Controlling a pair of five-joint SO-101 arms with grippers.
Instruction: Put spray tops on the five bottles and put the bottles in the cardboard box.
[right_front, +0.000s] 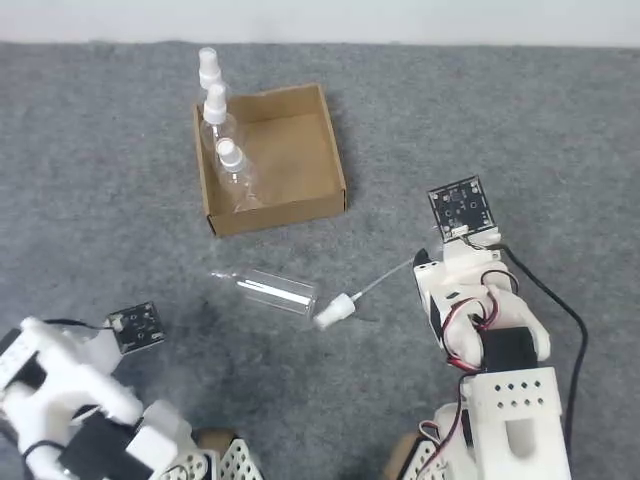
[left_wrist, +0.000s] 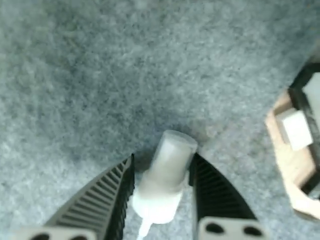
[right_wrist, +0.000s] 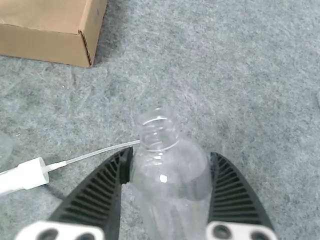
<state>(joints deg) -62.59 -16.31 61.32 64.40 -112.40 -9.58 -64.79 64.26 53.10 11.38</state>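
Observation:
My left gripper (left_wrist: 162, 165) is closing on a white spray top (left_wrist: 167, 172) that lies on the grey carpet; its arm (right_front: 70, 385) is at the near left. My right gripper (right_wrist: 170, 159) is shut on a clear bottle (right_wrist: 167, 170) whose neck is bare and points away from the wrist. A second topless bottle (right_front: 275, 290) lies on its side mid-carpet, with a loose spray top (right_front: 335, 312) and its thin tube beside it; that spray top (right_wrist: 25, 175) lies close to my right gripper. The cardboard box (right_front: 330, 150) holds three capped bottles (right_front: 231, 165) along its left wall.
The right arm (right_front: 480, 330) stands at the near right with its cable trailing off to the side. A box corner (right_wrist: 55, 30) shows beyond the held bottle. A tan and black fixture (left_wrist: 295, 150) sits at the edge of the left wrist view.

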